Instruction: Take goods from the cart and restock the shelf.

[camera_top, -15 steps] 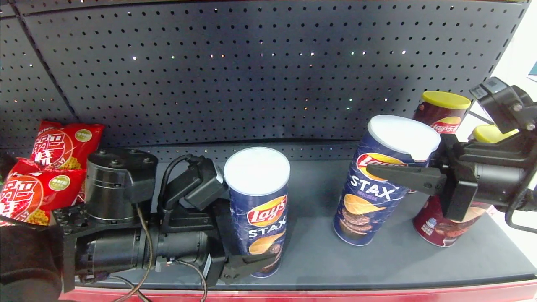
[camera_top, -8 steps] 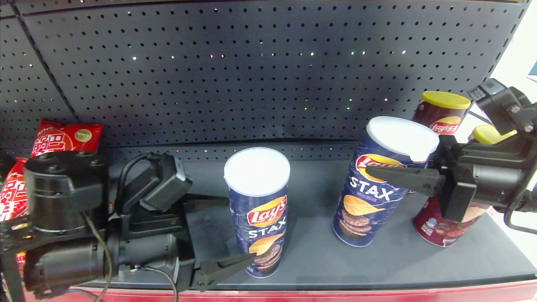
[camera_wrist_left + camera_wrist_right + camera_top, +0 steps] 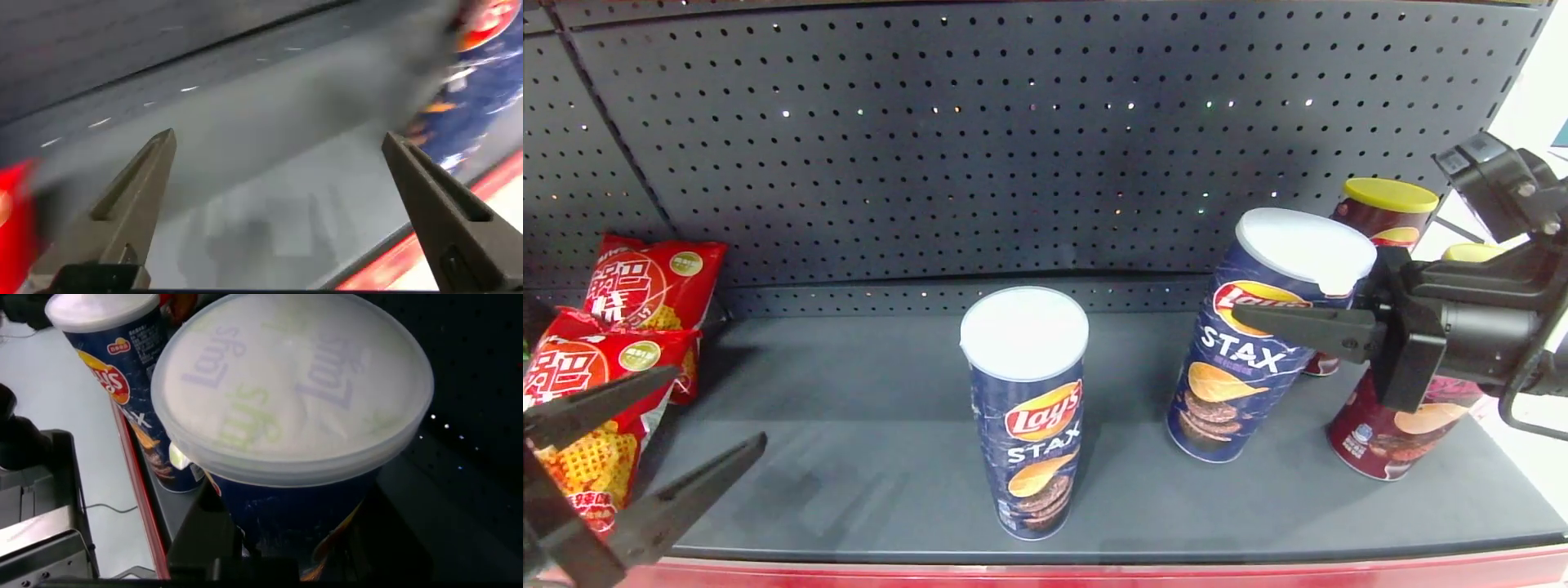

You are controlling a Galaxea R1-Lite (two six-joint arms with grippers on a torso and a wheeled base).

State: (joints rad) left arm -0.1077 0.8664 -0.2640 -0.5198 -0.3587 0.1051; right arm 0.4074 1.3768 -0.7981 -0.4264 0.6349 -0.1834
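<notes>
Gripping a tilted blue chip can (image 3: 1241,384) at the right end of the shelf (image 3: 866,425).
Right gripper (image 3: 1286,306) has its fingers clamped around the can's upper part, just beside the maroon cans (image 3: 1388,204). Left gripper (image 3: 719,406) hangs empty, jaws spread wide, near the red snack bags (image 3: 645,282). A second can (image 3: 1025,408) stands upright mid-shelf.

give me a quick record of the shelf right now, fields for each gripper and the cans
left gripper: open, empty, at the shelf's front left
right gripper: shut on the tilted blue can, right part of shelf
upright blue can: stands free mid-shelf
maroon cans: two, yellow lids, behind and beside the tilted blue can
red snack bags: two, far left
</notes>
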